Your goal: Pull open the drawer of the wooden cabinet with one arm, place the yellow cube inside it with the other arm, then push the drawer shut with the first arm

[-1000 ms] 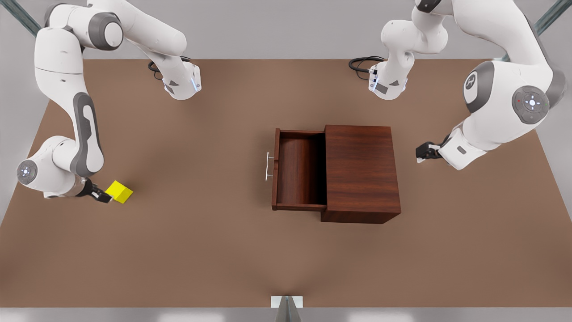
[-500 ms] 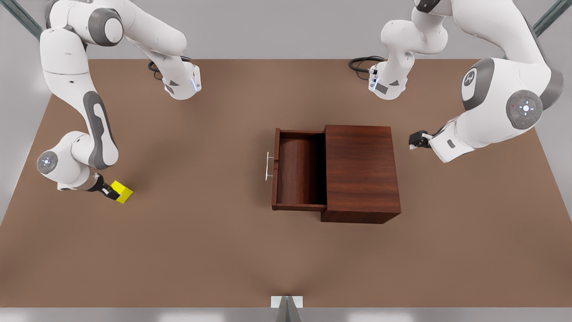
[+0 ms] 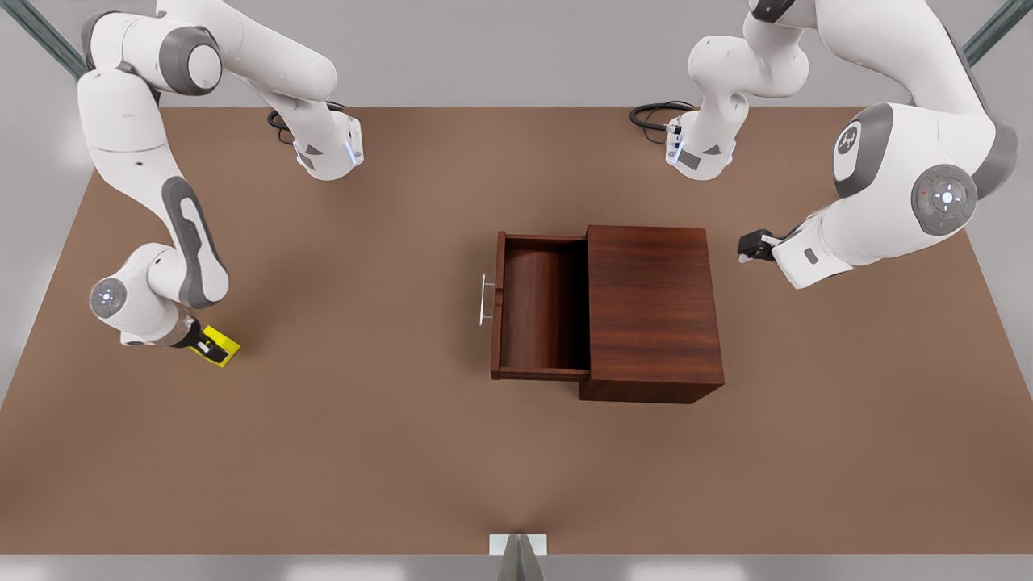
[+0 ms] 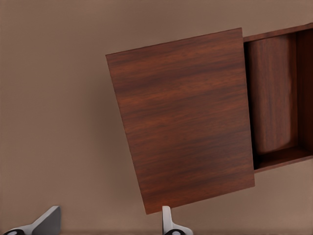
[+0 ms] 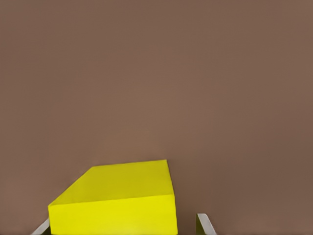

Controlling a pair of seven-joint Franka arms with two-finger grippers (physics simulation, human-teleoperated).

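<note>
No writing or label can be read on anything here — the wooden cabinet (image 3: 652,311), its drawer and the cube are all plain.

The right gripper (image 3: 211,349) is on the front view's left, down at the yellow cube (image 3: 224,345), which sits on the brown tabletop (image 3: 363,452) well apart from the cabinet. A second ago that gripper was just beside the cube's left edge; now it has slid over it, and its dark fingers cover much of the yellow top. In the right wrist view the cube (image 5: 117,200) lies between the two fingertips (image 5: 204,224), which stand spread on either side of it; whether they press its faces I cannot tell. The cube has not shifted and rests turned at an angle to the tabletop's edges.

The left gripper (image 3: 749,244) hangs on the front view's right, just off the cabinet's closed back side and clear of it, having crept a little closer and farther back over the last second. Its fingers (image 4: 168,223) are parted with nothing between them, the cabinet's top (image 4: 183,117) spread out beyond.

The drawer (image 3: 539,305) stands pulled out toward the front view's left — same as before — with its silver bar handle (image 3: 484,300) facing the cube's side and its long axis running near to far.
</note>
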